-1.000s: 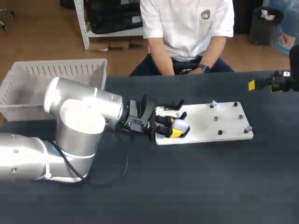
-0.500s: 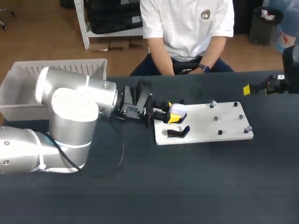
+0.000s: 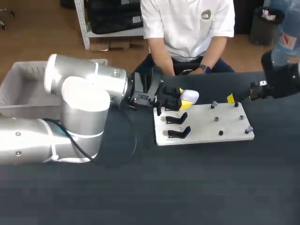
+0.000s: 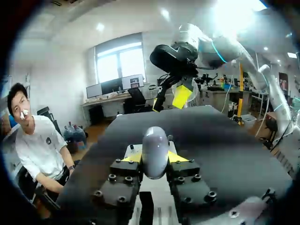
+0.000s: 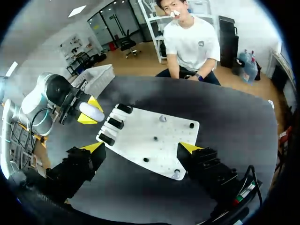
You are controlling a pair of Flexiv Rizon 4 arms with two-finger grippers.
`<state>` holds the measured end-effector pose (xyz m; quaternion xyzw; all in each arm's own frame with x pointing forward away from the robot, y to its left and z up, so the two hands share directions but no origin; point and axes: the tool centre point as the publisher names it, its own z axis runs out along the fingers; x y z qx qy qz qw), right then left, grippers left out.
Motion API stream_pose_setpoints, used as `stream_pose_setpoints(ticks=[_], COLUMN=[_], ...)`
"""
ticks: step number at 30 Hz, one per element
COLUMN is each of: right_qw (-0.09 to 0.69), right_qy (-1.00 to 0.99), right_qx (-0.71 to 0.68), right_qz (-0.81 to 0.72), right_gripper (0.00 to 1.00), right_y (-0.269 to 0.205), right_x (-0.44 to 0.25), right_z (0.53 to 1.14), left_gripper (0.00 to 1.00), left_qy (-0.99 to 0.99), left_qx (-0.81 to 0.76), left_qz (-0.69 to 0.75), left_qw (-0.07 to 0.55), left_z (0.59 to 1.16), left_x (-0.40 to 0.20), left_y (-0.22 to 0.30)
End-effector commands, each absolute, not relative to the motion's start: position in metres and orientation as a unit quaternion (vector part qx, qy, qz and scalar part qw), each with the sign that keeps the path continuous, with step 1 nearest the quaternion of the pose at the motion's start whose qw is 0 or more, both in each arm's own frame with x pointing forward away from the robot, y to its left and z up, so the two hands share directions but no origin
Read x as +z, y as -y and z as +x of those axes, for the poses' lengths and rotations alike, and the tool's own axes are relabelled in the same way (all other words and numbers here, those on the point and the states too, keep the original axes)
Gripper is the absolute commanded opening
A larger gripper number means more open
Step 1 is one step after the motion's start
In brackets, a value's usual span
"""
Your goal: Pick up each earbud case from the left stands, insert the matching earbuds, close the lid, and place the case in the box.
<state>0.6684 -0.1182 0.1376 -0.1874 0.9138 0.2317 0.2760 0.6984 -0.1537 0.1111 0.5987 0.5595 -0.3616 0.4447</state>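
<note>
Left wrist view: the left jaws clamp the white earbud case [image 4: 155, 151] between them. The right wrist view shows the right jaws spread wide, over the white board [image 5: 173, 145].

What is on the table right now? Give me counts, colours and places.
Rounded white earbud case: one, white, between the left gripper's fingers, over the board's far left corner.
Flat rectangular board: one, white, mid-table.
Black stands: three, black, in a row at the board's left end.
Small pegs: six, dark, two pale-topped, on the board's right part.
Slatted plastic box: one, white, far left.
Left gripper: shut on the case.
Right gripper: open, by the board's far right edge.
</note>
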Motion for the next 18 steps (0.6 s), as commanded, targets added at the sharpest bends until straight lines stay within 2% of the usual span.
stream_pose_setpoints(ticks=[1, 18], right_qw=[0.271, 0.257], right_qy=[-0.913, -0.904], right_qx=[0.237, 0.258], right_qz=[-0.193, -0.222], right_gripper=[1.0, 1.0], right_y=[0.106, 0.076], right_x=[0.136, 0.131], right_z=[0.674, 0.679], left_gripper=[0.0, 0.0], left_qy=[-0.551, -0.522], left_qx=[-0.366, -0.373], left_qz=[0.607, 0.629], left_qw=[0.441, 0.439], left_z=[0.707, 0.692], left_x=[0.111, 0.119], left_y=[0.17, 0.193])
